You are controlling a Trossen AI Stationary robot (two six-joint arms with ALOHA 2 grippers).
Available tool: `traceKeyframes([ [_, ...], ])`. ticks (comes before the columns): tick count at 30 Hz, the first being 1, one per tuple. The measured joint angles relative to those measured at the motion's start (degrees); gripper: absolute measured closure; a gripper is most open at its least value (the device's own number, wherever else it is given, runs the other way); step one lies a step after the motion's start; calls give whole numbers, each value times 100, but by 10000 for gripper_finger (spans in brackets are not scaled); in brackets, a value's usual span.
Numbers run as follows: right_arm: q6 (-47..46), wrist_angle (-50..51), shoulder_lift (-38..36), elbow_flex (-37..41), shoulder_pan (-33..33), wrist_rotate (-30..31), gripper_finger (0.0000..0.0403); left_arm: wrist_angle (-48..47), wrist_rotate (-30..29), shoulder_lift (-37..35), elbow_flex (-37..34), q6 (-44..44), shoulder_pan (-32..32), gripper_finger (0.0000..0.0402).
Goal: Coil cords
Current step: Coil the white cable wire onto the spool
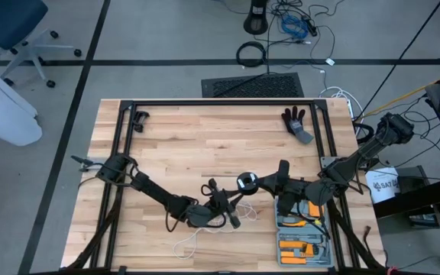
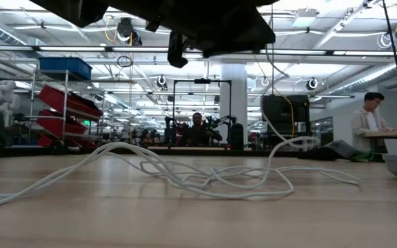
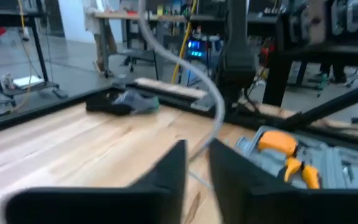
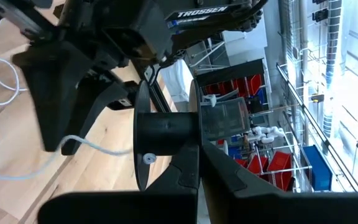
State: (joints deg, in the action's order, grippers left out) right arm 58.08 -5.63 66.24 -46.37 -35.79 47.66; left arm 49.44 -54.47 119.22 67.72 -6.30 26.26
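room: a large open workshop with shelving, red bins and ceiling lights beyond the bench; a person stands at a desk far right in the low view.
surface: a pale wooden bench (image 1: 205, 145) inside a black frame, seen from above.
reel: a small round black disc with a pale centre, the reel (image 1: 247, 182), held off the wood near the middle of the bench; in the right wrist view it shows edge-on as a dark spool.
right gripper: the right gripper (image 4: 194, 149) has its fingers pressed together on the reel, probably to keep it steady as a core to wind around.
cord: the white cord (image 2: 205, 172) is thin and string-like; most of it lies in loose tangled loops on the wood at the near middle and near left, with one strand rising toward the arms.
left gripper: the left gripper (image 3: 196, 163), just left of the reel, has its fingers nearly together with a narrow gap; a strand of cord runs up out of that gap, so it appears to pinch the cord, likely to guide it to the reel.
progress: judged early, since most of the cord is uncoiled.
other things: a dark glove (image 1: 296, 122) far right; a grey tool tray (image 1: 304, 237) with orange tools near right.
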Motion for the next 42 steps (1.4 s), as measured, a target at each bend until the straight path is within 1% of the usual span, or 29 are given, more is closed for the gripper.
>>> traceKeyframes([
  [1,-6,1,0,0,0,0,403,135,24,0,0,94,1,375],
  [2,-22,2,0,0,0,0,403,251,61,-4,0,138,11,387],
  [4,-71,3,0,0,0,0,403,414,87,-4,0,245,43,389],
  [7,-298,13,0,0,0,0,403,415,4,-4,0,386,163,391],
  [13,-639,15,0,0,0,0,403,414,-677,-4,0,487,522,398],
  [20,-673,7,0,0,-31,0,403,396,-1860,-288,0,1192,1064,398],
  [21,-686,8,0,0,-32,-1,403,409,-1959,-351,0,1329,1133,398],
  [25,-696,0,0,0,-31,-1,403,412,-2001,-583,2,1733,1374,394],
  [28,-803,-2,0,0,-30,0,403,405,-2001,-681,2,1883,1525,369],
  [32,-899,1,0,0,-18,-1,403,399,-1998,-695,4,2188,1670,309],
  [37,-1138,7,0,0,15,-2,403,401,-2078,-695,4,2219,1716,239],
  [40,-1192,6,0,0,13,-46,403,391,-2290,-732,4,2497,1716,216],
  [42,-1134,-3,0,0,15,-154,403,406,-2444,-779,4,2718,1716,210],
])
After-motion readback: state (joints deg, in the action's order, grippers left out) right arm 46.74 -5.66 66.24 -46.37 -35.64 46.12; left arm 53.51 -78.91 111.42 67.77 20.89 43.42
